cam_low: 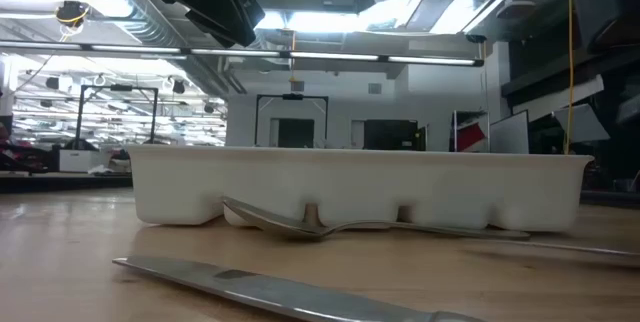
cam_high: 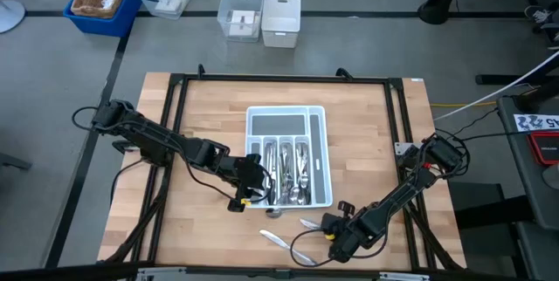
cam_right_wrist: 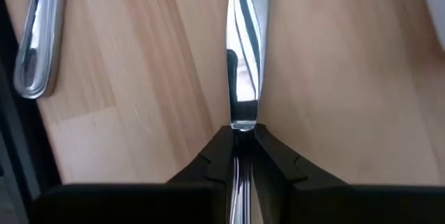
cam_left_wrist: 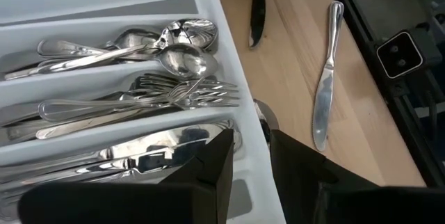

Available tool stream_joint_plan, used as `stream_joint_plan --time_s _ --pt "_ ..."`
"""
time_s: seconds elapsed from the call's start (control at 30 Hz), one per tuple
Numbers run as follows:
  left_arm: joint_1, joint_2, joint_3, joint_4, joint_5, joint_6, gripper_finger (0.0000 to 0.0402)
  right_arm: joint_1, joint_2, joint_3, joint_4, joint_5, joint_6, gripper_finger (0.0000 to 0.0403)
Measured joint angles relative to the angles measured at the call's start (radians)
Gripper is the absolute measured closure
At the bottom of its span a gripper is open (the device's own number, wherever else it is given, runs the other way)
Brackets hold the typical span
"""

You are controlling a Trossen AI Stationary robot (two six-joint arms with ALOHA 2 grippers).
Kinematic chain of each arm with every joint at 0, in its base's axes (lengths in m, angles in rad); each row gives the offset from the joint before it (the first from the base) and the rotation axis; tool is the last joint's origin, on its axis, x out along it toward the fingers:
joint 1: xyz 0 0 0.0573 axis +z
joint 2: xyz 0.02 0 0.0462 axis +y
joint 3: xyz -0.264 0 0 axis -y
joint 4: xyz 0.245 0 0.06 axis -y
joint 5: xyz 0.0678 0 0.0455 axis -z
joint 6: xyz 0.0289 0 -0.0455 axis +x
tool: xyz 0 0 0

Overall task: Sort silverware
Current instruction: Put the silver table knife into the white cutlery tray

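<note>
The silverware lies sorted in the slots of the white tray: spoons, forks and knives. Loose pieces lie on the wood in front of it: a spoon and a knife. My left gripper is open and empty at the tray's near left corner, with one finger over the knife slot and one outside the tray wall. My right gripper is shut on a shiny knife low over the table's near edge. My right gripper pinches the knife near its middle between its two fingertips. The fingers slant down from the table's right side, and the blade runs straight on ahead of them along their line. I cannot tell whether its far end rests on the wood.
In the right wrist view a loose handle lies beside the held knife. A spoon lies against the tray's near wall and a knife in front of it. Plastic bins and a blue crate stand beyond the table's far edge.
</note>
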Motion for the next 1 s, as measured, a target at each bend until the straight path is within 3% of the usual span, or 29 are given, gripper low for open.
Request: stream_joint_plan --time_s 0.57,0.83,1.0 --pt "0.002 -0.017 0.0 0.01 0.0 0.026 0.0316 0.0 -0.005 0.077 -0.009 0.007 -0.096 0.0359" --pt "0.02 -0.1 0.0 0.008 0.0 0.019 0.0316 -0.012 -0.005 0.158 -0.116 0.023 -0.168 0.0359" --pt "0.042 -0.173 0.0 -0.003 0.0 0.018 0.0316 -0.056 -0.007 0.238 -0.19 0.06 -0.295 0.0359"
